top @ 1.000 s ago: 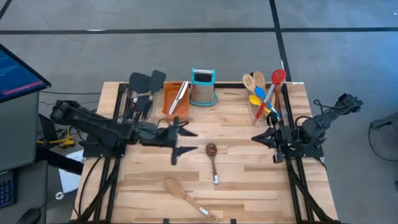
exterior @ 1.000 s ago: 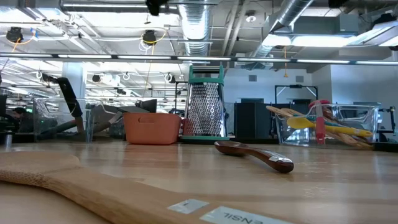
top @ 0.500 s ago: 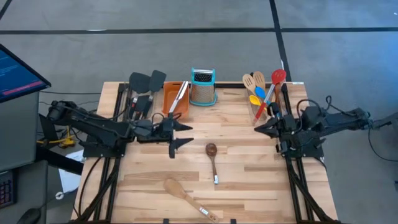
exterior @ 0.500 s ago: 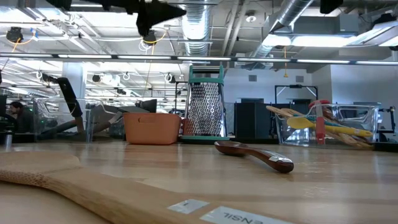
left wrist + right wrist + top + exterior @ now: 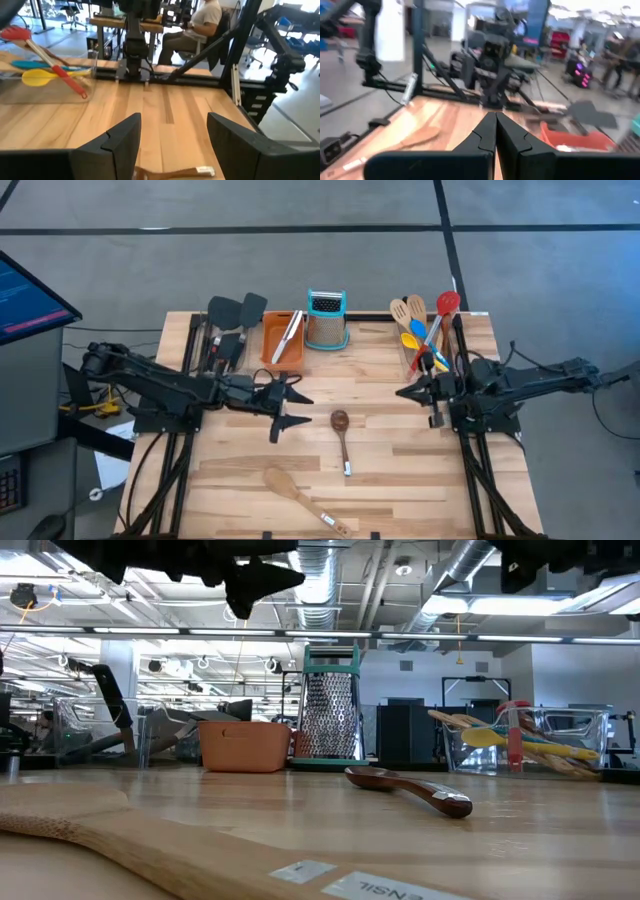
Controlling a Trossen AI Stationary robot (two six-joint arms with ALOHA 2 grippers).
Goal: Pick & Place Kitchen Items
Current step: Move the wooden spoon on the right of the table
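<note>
Your left gripper (image 5: 281, 408) hangs above the table (image 5: 400, 470) with jaws wide and empty, just beside the dark spoon (image 5: 341, 435). Your right gripper (image 5: 403, 392) is pinched closed (nothing in it), near the clear bin of spoons (image 5: 422, 330). A wooden spoon (image 5: 300, 497) lies nearer the front edge.

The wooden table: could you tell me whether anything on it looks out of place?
Two utensils lie loose on the bare wooden table, away from the grouped ones at the back: a dark brown wooden spoon mid-table and a pale wooden spatula at the near edge. Nothing looks spilled or damaged.
</note>
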